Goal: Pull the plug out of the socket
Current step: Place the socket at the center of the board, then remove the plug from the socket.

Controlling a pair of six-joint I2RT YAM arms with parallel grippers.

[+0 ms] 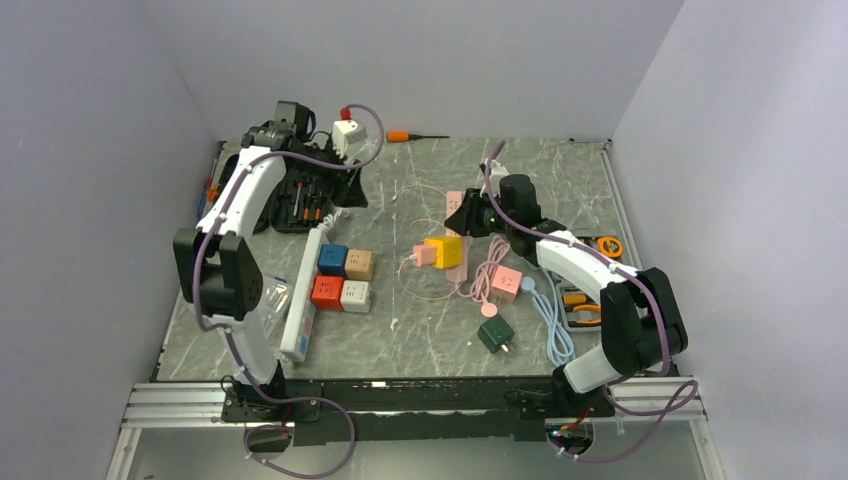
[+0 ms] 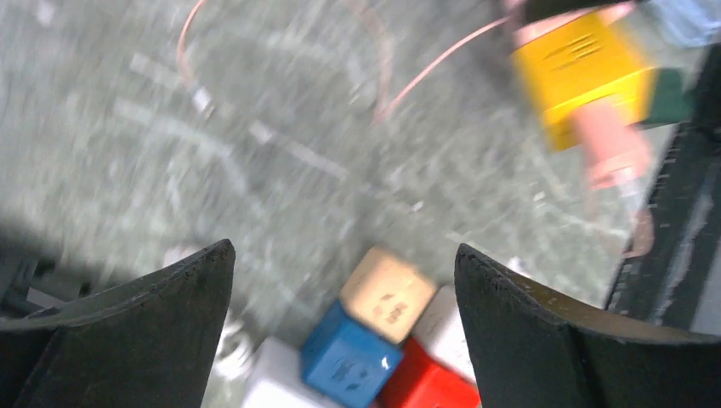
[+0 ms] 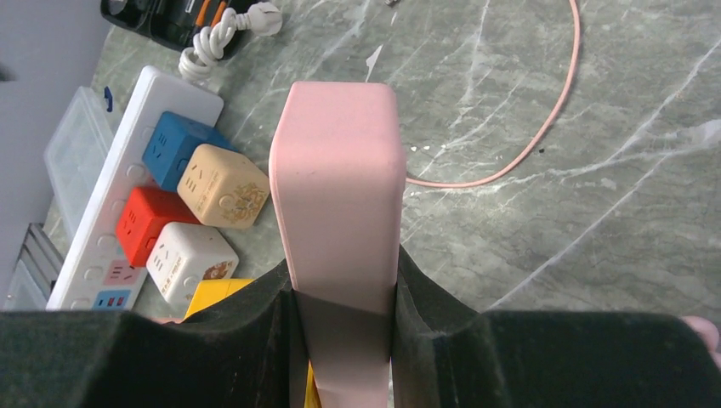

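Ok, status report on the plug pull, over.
Left gripper open, empty, raised. Right gripper shut on pink power strip. Pink plug looks seated in yellow cube socket. Nothing over the plug.

Motion smeared the whole left wrist view, so the yellow plastic cube socket [image 2: 587,72] and the pink plug [image 2: 614,140] beside it had no sharp outline, and where they met was unreadable. In the right wrist view the black fingers of the right tool [image 3: 340,297] hid the near end of the pink rounded plastic block [image 3: 338,170]. The long white power strip [image 3: 98,212] ran down behind the black finger at the lower left.
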